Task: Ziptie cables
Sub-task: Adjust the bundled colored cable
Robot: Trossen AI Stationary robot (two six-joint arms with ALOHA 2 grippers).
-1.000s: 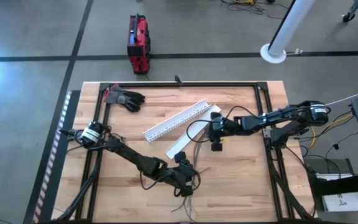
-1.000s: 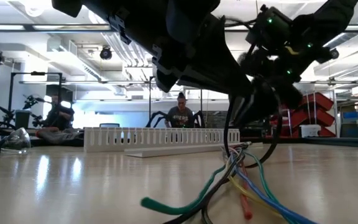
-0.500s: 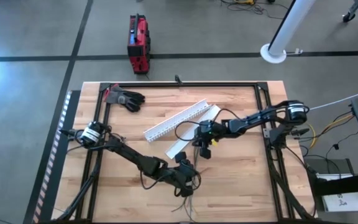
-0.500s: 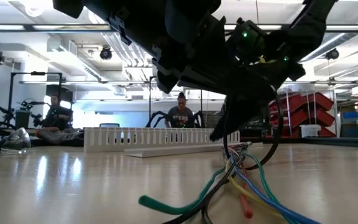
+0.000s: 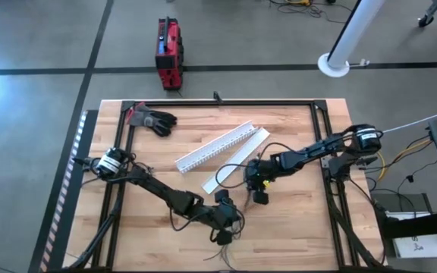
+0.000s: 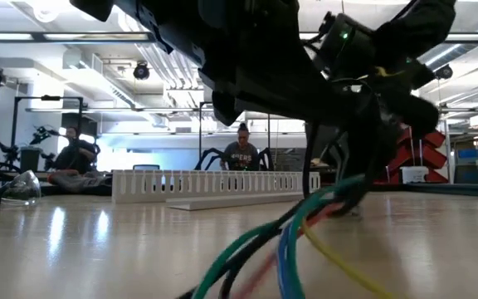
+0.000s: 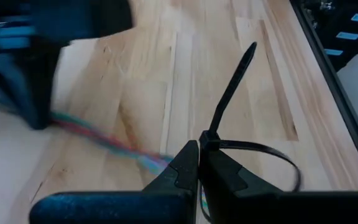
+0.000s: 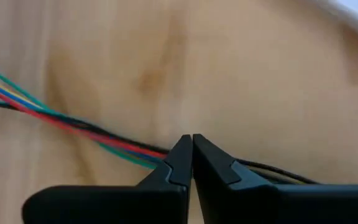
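Observation:
The cables (image 8: pixel 73 118) are a thin bunch of green, red, blue, yellow and dark wires. In the low view they (image 6: pixel 305 224) rise off the table near the front. My right gripper (image 5: pixel 258 196) is shut on them at the table's middle. Just left of it and nearer the front edge, my left gripper (image 5: pixel 222 231) is shut on a black zip tie (image 7: pixel 229 93). The tie is bent into an open loop (image 7: pixel 288 165), and its tail sticks out past the fingertips. In the left wrist view the cables (image 7: pixel 104 134) lie blurred beyond the tie. My left gripper pinches the zip tie at its head (image 7: pixel 205 134), where tail and loop meet, between its two fingertips. The tail points away from the fingers and the loop curls off to one side, clear of the table. My right gripper pinches the bunch of cables (image 8: pixel 157 152) between its fingertips, several wires together, the fingers lying across them. The wires trail slack away from the fingers over the wood.
A white slotted channel (image 5: pixel 215 148) and its flat lid (image 5: pixel 237 161) lie slanted behind the grippers. A black glove (image 5: pixel 154 120) sits at the far left corner. Black frame rails (image 5: pixel 226 104) run along the table's edges. A red case (image 5: pixel 169 53) stands on the floor beyond.
My right gripper has swung left toward the table's middle, then toward the near edge, and has closed on the cables. The cables' free ends have been drawn toward the near edge and now stand raised where they lay flat. My left gripper has shifted slightly nearer.

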